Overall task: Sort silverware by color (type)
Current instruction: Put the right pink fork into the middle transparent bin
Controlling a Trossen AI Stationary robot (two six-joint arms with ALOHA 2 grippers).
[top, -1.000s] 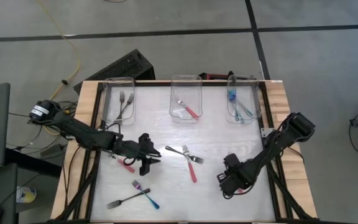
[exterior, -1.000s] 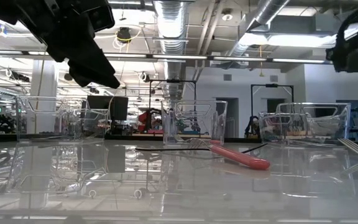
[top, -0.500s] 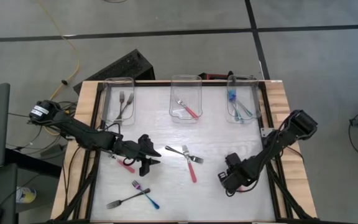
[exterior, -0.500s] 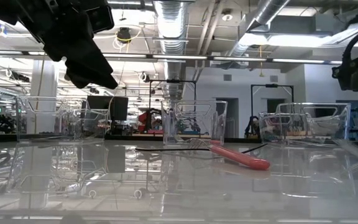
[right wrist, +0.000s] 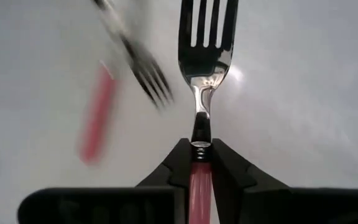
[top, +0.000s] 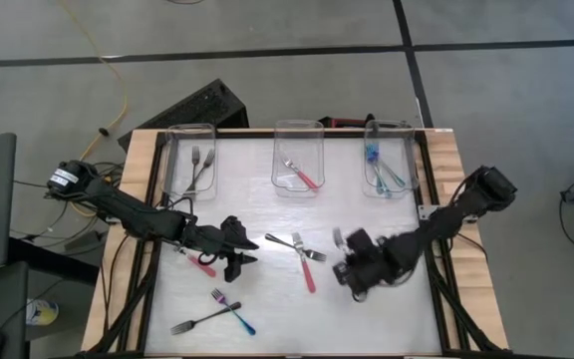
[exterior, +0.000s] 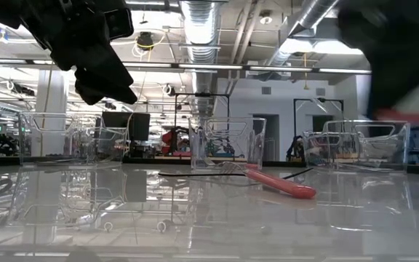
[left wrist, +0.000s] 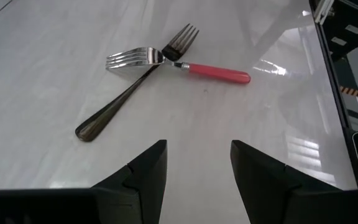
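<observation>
Three bins: grey forks (top: pixel 198 165) lying left, red fork (top: pixel 301 175) middle, blue forks (top: pixel 383 172) right. Right tool (right wrist: pixel 201 163) is clamping a red-handled fork (right wrist: pixel 205 56); left tool (left wrist: pixel 197 163) is hanging open, empty, near crossed forks (left wrist: pixel 160 59).

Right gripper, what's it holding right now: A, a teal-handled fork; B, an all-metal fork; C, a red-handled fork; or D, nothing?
C: the right wrist view shows the right gripper shut on the red-handled fork, its tines pointing away from the fingers.
</observation>
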